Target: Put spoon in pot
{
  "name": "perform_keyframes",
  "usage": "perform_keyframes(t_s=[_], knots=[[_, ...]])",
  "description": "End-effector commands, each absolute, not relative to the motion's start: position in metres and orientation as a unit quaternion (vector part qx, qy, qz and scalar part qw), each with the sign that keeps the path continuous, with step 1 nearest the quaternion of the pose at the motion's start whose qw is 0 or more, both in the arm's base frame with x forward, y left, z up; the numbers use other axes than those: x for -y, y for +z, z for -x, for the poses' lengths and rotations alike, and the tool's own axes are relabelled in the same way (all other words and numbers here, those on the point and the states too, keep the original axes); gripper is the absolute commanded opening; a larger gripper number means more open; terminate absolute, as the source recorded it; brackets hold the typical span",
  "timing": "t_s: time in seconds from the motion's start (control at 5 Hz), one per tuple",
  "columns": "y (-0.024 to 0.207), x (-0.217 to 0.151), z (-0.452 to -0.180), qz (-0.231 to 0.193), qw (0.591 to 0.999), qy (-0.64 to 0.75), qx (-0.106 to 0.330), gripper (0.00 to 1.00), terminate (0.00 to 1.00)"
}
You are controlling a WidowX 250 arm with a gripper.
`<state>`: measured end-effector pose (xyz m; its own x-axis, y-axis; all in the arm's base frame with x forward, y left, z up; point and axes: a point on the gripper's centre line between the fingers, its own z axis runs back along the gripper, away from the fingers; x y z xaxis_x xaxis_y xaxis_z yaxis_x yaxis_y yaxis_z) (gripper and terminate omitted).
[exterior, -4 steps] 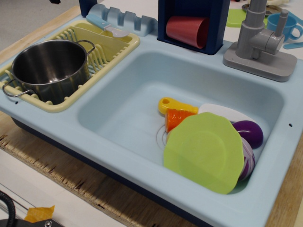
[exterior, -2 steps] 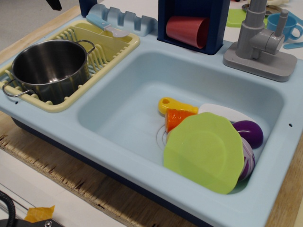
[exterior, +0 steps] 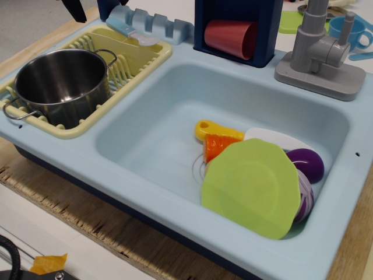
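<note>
The pot (exterior: pixel 61 84) stands upright in the yellow rack (exterior: pixel 143 61) at the left of the sink unit. Its interior is empty, so the task is not done.

Above the rack, at the top edge of the view, two dark tips of the gripper (exterior: pixel 74 9) are visible. Only these tips show; the jaws are parted. It carries nothing that can be seen and is well apart from the spoon.

The spoon (exterior: pixel 131 33) lies across the far edge of the rack, just beside the grey-blue holder (exterior: pixel 154 22), handle to the left, bowl to the right. It is not grasped.

Right of the rack, the basin (exterior: pixel 145 140) holds a green plate (exterior: pixel 253 186) and other items unrelated to the task.

Remaining steps, as judged: reach the spoon, grasp it, carry it left over the pot, release.
</note>
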<state>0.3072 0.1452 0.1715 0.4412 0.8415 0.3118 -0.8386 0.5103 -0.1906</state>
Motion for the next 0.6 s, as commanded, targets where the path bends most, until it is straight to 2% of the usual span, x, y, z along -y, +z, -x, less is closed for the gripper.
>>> perform_keyframes(t_s=[0.0, 0.4], knots=[[0.177, -0.145, -0.320, 0.010, 0.849, 0.490, 0.196, 1.00, 0.00], [0.166, -0.147, -0.325, 0.016, 0.851, 0.488, 0.193, 1.00, 0.00]])
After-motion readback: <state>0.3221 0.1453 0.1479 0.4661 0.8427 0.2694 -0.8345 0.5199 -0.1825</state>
